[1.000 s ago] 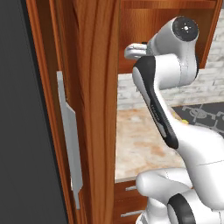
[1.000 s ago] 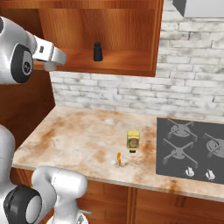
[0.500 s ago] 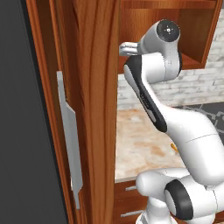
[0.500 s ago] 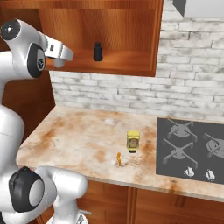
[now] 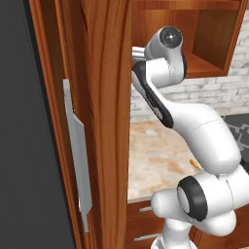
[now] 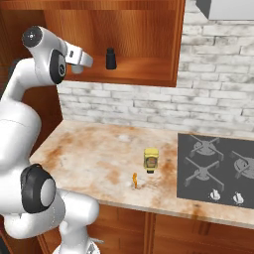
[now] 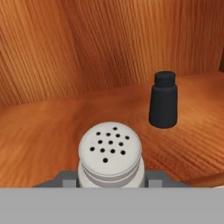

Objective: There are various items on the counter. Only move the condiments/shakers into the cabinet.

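In the hand view a grey shaker with a pale perforated cap sits between the fingertips of my gripper, which is shut on it just above the cabinet's wooden shelf. A black tapered shaker stands upright on that shelf, a little ahead and to the right. From the right base view my gripper reaches into the cabinet, left of the black shaker. The yellow-brown squeeze bottle stands on the counter.
A tiny orange stick lies on the counter in front of the bottle. A black stove top lies at the counter's right. The open cabinet door stands close on the arm's left in the left base view. Drawers sit below the counter.
The arm has swung toward the cabinet, and the hand with the grey shaker has moved right over the shelf, closer to the black shaker. Things on the counter have not moved.
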You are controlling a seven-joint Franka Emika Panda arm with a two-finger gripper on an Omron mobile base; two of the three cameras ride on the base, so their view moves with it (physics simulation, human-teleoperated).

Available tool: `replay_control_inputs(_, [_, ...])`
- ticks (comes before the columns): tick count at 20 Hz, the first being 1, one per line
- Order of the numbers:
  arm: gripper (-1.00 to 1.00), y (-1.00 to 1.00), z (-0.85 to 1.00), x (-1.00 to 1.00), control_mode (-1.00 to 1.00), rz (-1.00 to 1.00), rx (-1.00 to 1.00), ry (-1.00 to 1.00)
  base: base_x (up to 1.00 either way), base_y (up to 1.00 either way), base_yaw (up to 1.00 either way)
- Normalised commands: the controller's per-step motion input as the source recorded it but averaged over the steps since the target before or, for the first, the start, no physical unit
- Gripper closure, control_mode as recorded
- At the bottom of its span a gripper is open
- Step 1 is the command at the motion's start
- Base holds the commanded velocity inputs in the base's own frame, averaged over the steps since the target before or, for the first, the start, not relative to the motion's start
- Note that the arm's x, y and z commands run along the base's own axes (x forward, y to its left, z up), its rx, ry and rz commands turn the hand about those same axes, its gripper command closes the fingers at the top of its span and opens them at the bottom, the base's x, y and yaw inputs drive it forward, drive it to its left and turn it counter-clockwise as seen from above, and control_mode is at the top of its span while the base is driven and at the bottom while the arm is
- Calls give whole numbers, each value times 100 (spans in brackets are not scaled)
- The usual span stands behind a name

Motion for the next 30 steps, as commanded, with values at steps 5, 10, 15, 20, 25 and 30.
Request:
replay_control_inputs(5, [100, 9, -15, 65, -100, -5, 0, 0, 0, 0, 0])
replay_control_inputs(10, [100, 9, -33, 39, -100, -3, -2, 2, 0, 0, 0])
replay_control_inputs(15, [100, 5, -6, 45, -100, -3, 0, 0, 0, 0, 0])
replay_control_inputs(20, [-100, 0, -20, 41, -100, -3, -1, 0, 0, 0, 0])
replay_control_inputs(25, [-100, 1, -10, 11, -100, 0, -6, 0, 0, 0, 0])
replay_control_inputs(30, [-100, 0, -1, -9, -100, 0, 0, 0, 0, 0, 0])
